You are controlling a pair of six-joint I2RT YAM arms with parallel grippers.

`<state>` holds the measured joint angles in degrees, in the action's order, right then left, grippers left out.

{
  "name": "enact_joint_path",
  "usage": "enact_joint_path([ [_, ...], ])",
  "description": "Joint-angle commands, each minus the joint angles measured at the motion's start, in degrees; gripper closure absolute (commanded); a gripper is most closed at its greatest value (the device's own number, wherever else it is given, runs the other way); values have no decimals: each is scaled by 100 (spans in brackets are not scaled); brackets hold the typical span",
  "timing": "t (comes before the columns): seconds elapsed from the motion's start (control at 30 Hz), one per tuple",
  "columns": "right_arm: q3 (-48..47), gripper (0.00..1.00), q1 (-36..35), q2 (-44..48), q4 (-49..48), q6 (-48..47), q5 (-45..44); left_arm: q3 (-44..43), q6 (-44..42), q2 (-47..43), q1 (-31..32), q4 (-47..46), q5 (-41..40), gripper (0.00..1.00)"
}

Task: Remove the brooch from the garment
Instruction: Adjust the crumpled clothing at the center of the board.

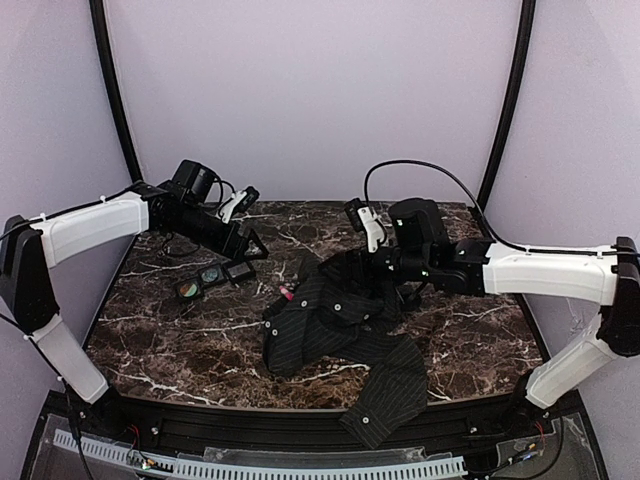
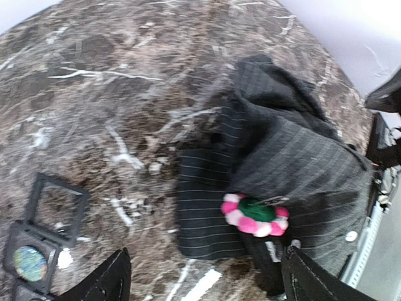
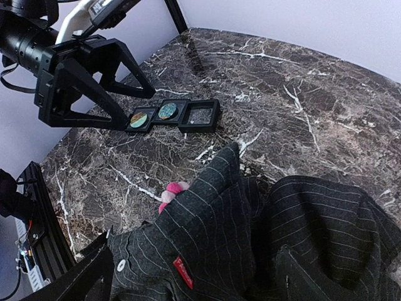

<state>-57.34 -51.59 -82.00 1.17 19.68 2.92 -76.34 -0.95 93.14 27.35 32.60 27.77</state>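
The left gripper (image 3: 139,111) hangs spread wide and empty near the trays (image 3: 199,115). The right gripper (image 3: 194,276), also spread, sits over the garment (image 2: 301,157), apparently gripping nothing. The brooch (image 2: 255,214) sits on a fold's edge, seemingly still pinned, so removal remains undone.

One brooch (image 2: 255,214), one shirt (image 1: 340,320), three trays (image 3: 182,119)
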Motion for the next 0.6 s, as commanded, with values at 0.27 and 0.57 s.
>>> enact_joint_path([
  [0.27,-229,81,-258,-474,510,471,-548,155,446,-85,328,-235,589,16],
  [0.57,1174,95,-326,260,1117,1552,-526,226,784,169,560,-458,928,16],
])
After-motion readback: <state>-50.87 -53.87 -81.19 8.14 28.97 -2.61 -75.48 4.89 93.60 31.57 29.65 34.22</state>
